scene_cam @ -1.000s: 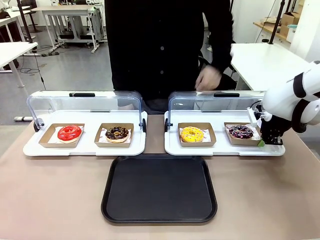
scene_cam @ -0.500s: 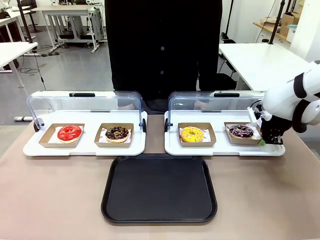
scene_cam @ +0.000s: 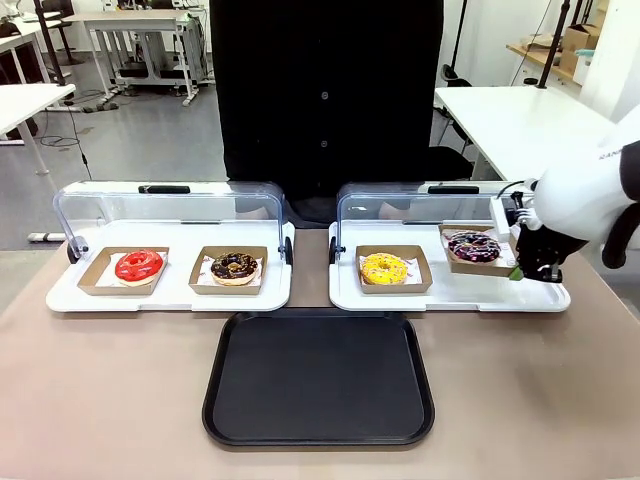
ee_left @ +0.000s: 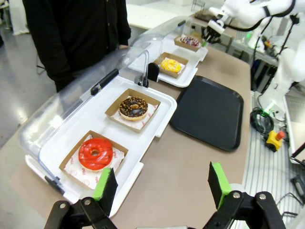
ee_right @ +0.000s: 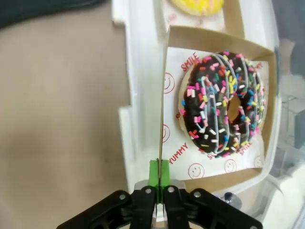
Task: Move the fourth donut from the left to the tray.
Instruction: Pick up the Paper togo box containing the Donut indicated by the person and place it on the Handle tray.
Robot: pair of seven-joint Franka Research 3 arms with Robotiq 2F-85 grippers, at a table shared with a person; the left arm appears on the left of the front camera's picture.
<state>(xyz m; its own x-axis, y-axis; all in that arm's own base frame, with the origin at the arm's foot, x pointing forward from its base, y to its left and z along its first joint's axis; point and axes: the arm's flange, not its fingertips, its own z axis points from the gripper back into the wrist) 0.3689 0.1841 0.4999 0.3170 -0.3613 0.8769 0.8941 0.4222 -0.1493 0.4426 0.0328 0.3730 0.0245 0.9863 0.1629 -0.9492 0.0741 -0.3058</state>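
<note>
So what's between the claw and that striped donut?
In the right wrist view the right gripper pinches the wall of the cardboard tray; between that wall and the fourth donut lies a strip of printed paper liner.

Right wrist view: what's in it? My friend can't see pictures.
The right end effector pinches the thin wall of a brown cardboard tray holding a chocolate donut with colourful sprinkles and pale stripes. Behind it are a white display tray and the tan table.

At the frame's right, the right gripper (scene_cam: 517,270) pinches the edge of a carton (scene_cam: 452,261) carrying the striped donut (scene_cam: 473,245), raised above a white display tray (scene_cam: 440,297). The black tray (scene_cam: 318,380) lies lower centre; a person (scene_cam: 325,100) stands behind.
</note>
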